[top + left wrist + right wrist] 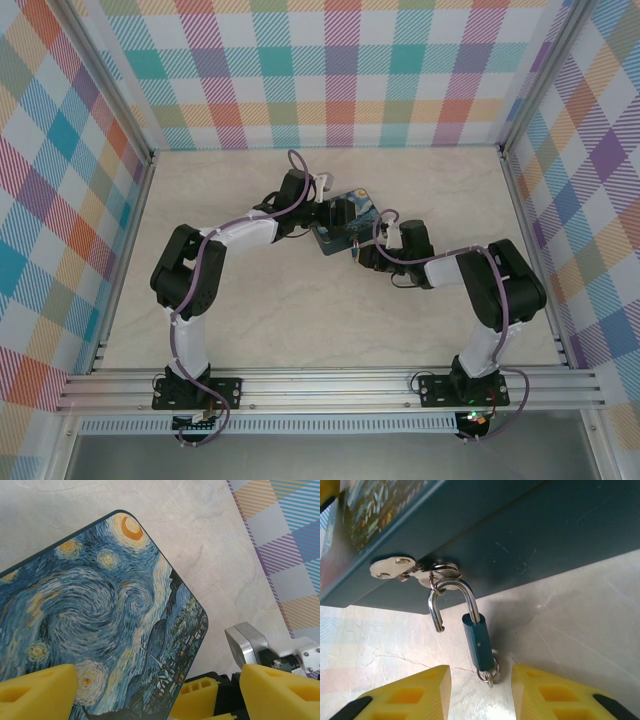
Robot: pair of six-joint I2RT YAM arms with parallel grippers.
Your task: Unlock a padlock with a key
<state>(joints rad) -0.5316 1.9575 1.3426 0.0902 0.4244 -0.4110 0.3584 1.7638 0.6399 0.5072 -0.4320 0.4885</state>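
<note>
Surface: pale marbled top [300, 320], fenced by pastel plaid walls [340, 70].
Right pincer [481, 680]: released; its yellow fingers [420, 695] stand apart on either side of the key [490, 681], touching neither it nor the padlock [477, 642].
Key: at the foot of the padlock, between those fingers. All that shows is a small silvery ring and a sliver of metal, so how deep it sits cannot be told.
Padlock: blue body hanging keyhole-end down from the hasp [395, 569] of the tin [520, 535], which puts the key straight in that pincer's reach.
Shackle [465, 590]: long leg in the body, short leg dangling free beside it, so the lock looks sprung, though it hangs in the hasp's ring.
Tin: dark blue, lid printed with a swirling starry night; the hasp sits on its side wall.
Left pincer [159, 692]: spread wide over the lid's corner. It is likely there to steady the tin, though whether it clamps or presses cannot be told.
Writing: none legible on tin, padlock or fingers.
Likely next: lifting the shackle out of the hasp.
</note>
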